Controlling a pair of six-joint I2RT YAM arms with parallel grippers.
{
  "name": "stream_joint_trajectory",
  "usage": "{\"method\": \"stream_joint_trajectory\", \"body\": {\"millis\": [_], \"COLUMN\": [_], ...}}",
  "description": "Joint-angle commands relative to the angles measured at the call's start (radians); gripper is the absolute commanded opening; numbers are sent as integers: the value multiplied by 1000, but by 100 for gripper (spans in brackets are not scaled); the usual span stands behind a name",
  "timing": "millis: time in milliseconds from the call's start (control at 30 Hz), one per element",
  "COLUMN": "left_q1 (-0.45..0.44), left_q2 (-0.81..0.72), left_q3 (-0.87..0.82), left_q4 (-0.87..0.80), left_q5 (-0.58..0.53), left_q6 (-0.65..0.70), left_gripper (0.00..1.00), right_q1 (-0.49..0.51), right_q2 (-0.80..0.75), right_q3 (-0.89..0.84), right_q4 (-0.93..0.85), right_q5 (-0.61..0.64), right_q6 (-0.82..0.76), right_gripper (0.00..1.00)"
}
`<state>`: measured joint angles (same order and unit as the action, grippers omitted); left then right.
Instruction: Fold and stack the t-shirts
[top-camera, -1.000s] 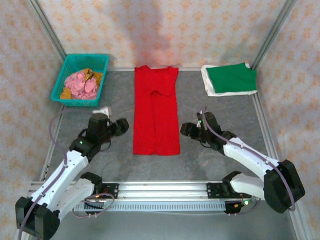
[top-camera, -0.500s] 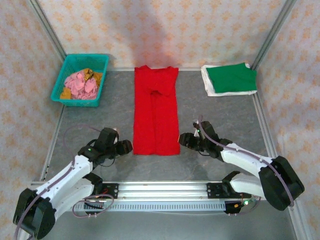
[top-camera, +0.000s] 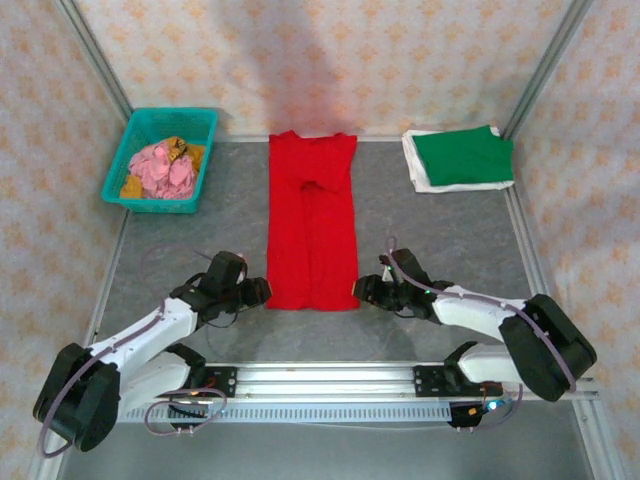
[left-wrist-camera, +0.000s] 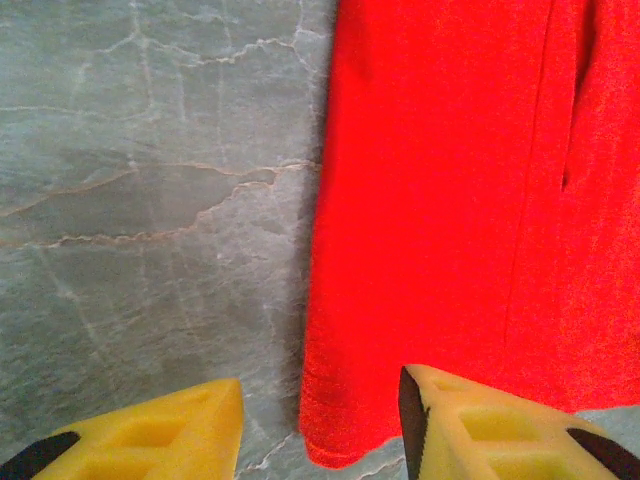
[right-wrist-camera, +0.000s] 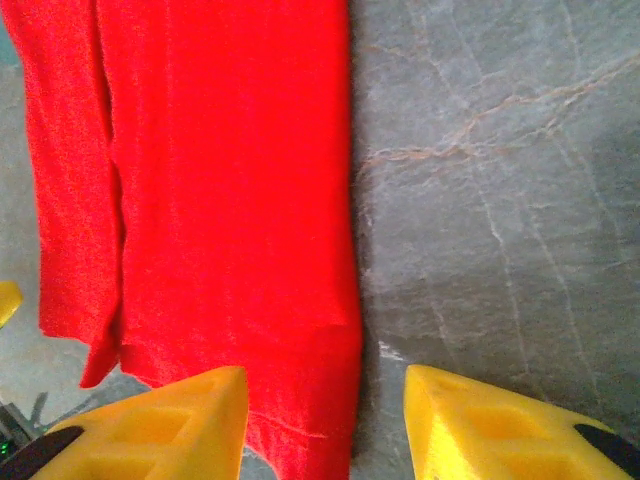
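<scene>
The red t-shirt (top-camera: 312, 225) lies flat in the table's middle as a long strip, sleeves folded in, hem toward me. My left gripper (top-camera: 262, 293) is low at its near left corner; its yellow fingers (left-wrist-camera: 190, 425) stand apart on either side of that corner (left-wrist-camera: 335, 420), not closed on the cloth. My right gripper (top-camera: 358, 292) mirrors it at the near right corner (right-wrist-camera: 310, 420), open, with the shirt's edge between its fingers (right-wrist-camera: 470, 420). A folded green t-shirt (top-camera: 462, 155) rests on a folded white t-shirt (top-camera: 418, 172) at the back right.
A teal basket (top-camera: 172, 113) with pink and yellow cloths (top-camera: 165, 168) stands at the back left. Metal frame posts and patterned walls close in the grey table (top-camera: 200, 240). Bare tabletop lies on both sides of the red shirt.
Both arms have swung toward me and inward, from beside the shirt's middle down to its near corners. Both pairs of jaws have narrowed.
</scene>
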<state>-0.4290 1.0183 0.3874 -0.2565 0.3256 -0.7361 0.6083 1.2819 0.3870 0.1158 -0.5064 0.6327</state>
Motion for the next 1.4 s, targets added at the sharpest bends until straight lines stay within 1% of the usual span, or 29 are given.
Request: {"method": "stream_joint_trajectory", "body": {"millis": [0,167,333,600,800,867,1000,1100,1133,1200,1267,1367], "left_q1": [-11,-16,-22,-55,-86,-91,-95,-96,-96,-96,-97,-96], "left_q2": [15,38,80,153,235,254,272,272,271,269,267,269], "left_q3": [-21,-19,-15,2,26,28,31,31,33,34,33,27], "left_q4": [51,84,108,164,193,198,201,203,201,193,187,189], "left_q5": [-29,-30,-27,-26,-31,-33,-38,-41,-43,-49,-54,-60], "left_q6": [0,0,0,-6,-17,-17,-20,-21,-22,-20,-14,-14], "left_gripper": [45,44,41,37,30,24,21,19,16,14,11,10], "right_q1": [8,16,24,27,28,28,34,54,70,102,126,144], "right_q2": [25,66,76,102,134,138,134,128,126,125,127,134], "right_q3": [-11,-24,-38,-47,-46,-49,-51,-42,-37,-24,-17,-11], "right_q4": [61,94,113,140,158,162,163,159,150,131,120,120], "right_q5": [-9,-27,-29,-24,-24,-24,-35,-63,-72,-86,-82,-59], "right_q6": [4,13,19,21,22,25,35,44,48,55,66,78], "right_gripper": [44,44,43,43,43,42,42,42,42,42,42,42]}}
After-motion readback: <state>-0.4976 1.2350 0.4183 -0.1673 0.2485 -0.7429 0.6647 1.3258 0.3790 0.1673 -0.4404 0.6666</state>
